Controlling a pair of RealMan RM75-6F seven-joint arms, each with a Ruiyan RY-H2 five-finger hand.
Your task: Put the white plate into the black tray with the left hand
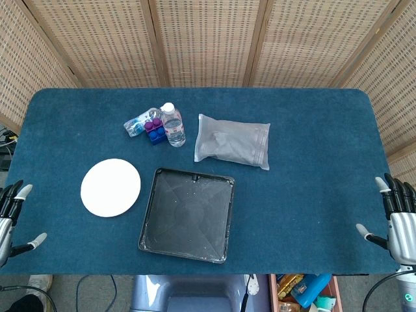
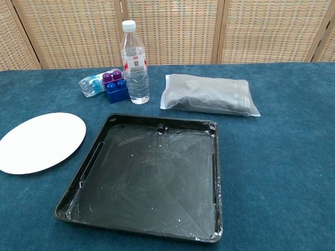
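The white plate [image 1: 110, 187] [image 2: 41, 141] lies flat on the blue table, just left of the black tray [image 1: 147, 219] [image 2: 97, 146]. The tray is square, has nothing in it and shows white scuffs inside. My left hand [image 1: 12, 220] is at the table's near left edge, well left of the plate, fingers apart and holding nothing. My right hand [image 1: 398, 218] is at the near right edge, far from the tray, fingers apart too. Neither hand appears in the chest view.
Behind the tray stand an upright water bottle [image 1: 172, 124] [image 2: 135, 61], a blue and purple block [image 1: 155, 130] [image 2: 114, 87] and a crumpled clear bottle [image 1: 137, 125] [image 2: 92, 85]. A grey bag [image 1: 233, 141] [image 2: 208, 94] lies back right. Wicker screens close off the far side.
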